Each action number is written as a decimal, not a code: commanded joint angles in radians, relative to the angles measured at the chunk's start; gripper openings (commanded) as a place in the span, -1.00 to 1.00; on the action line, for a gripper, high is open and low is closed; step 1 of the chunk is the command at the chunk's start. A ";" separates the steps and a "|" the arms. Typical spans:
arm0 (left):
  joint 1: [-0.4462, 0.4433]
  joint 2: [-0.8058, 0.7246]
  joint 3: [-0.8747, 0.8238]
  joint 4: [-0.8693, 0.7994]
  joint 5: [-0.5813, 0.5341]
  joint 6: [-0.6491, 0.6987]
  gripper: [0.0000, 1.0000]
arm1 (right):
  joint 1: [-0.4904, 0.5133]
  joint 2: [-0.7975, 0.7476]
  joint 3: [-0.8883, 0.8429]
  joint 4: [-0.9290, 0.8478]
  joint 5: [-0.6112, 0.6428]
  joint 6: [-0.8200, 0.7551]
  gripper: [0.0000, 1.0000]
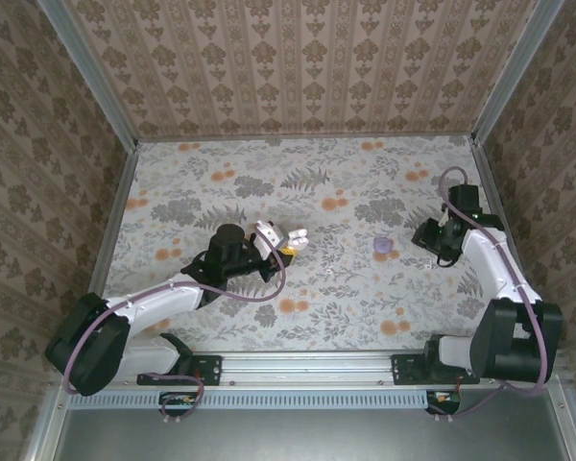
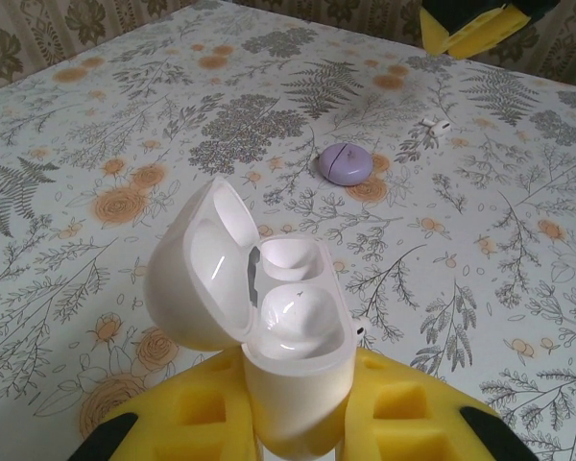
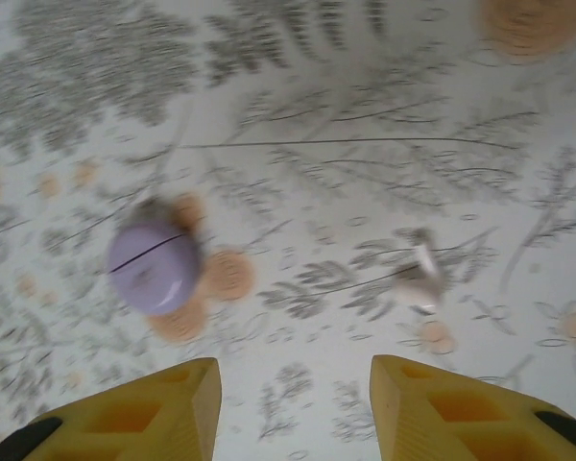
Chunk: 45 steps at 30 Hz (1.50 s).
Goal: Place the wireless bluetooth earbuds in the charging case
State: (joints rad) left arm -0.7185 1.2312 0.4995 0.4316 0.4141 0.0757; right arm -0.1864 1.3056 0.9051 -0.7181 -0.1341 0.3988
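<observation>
The left end effector (image 2: pixel 298 386) is pressed together on the lower body of the charging case (image 2: pixel 293 331), its yellow fingers (image 2: pixel 187 423) clamped on either side. The case stands upright in that grip with its lid (image 2: pixel 197 274) swung open to the left; its two hollows are empty. Farther out on the flowered tabletop (image 1: pixel 221 173), a purple disc (image 2: pixel 344 163) lies well apart from the case, and beyond it, to the right, rests one small white earbud (image 2: pixel 434 123).

The right end effector (image 3: pixel 293 384) hovers above the tabletop with its fingers spread and nothing between them. Ahead of it, the blurred earbud lies off its right finger, and the purple disc lies off its left finger.
</observation>
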 commanded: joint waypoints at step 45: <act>0.047 0.037 0.050 -0.019 0.016 0.016 -0.66 | 0.013 0.314 0.124 -0.021 0.102 -0.077 0.04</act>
State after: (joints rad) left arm -0.6788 1.2755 0.5289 0.4034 0.4114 0.0834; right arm -0.1402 1.6588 1.0313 -0.7082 -0.0914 0.3168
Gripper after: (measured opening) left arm 0.178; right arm 0.517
